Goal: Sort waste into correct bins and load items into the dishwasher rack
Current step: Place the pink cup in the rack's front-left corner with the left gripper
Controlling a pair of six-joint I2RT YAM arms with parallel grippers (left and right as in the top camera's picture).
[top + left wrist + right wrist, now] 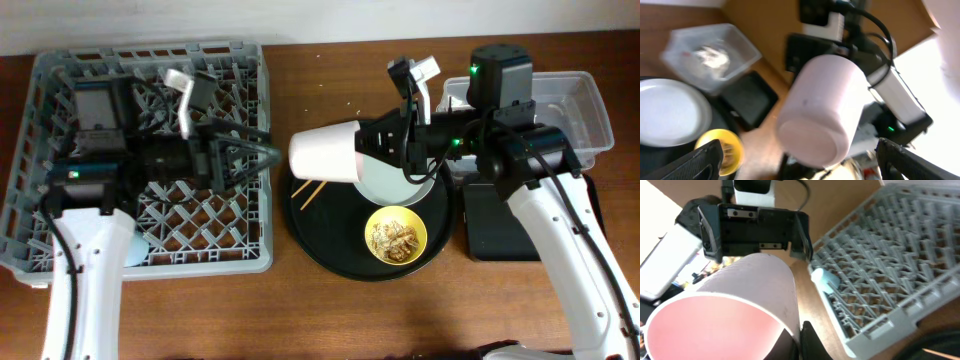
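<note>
My right gripper [366, 150] [801, 330] is shut on the rim of the pink cup [325, 152] [735, 310]. It holds the cup on its side in the air, base pointing left, between the round tray and the dishwasher rack [250, 100] [890, 255]. My left gripper [264, 152] [799, 156] is open at the rack's right edge, facing the cup's base [820, 115] without touching it. The yellow bowl [396, 236] [722, 147] holds brownish food scraps. The pale plate [385, 186] [667, 117] and the chopsticks [312, 192] lie on the round tray. A light-blue cup [135, 248] [825, 280] shows at the rack's front.
The round black tray [330, 240] sits at the centre. The clear tub [585, 110] [735, 40] at the back right holds a white napkin [712, 56]. The black rectangular tray [500, 225] [747, 97] lies in front of it, under my right arm.
</note>
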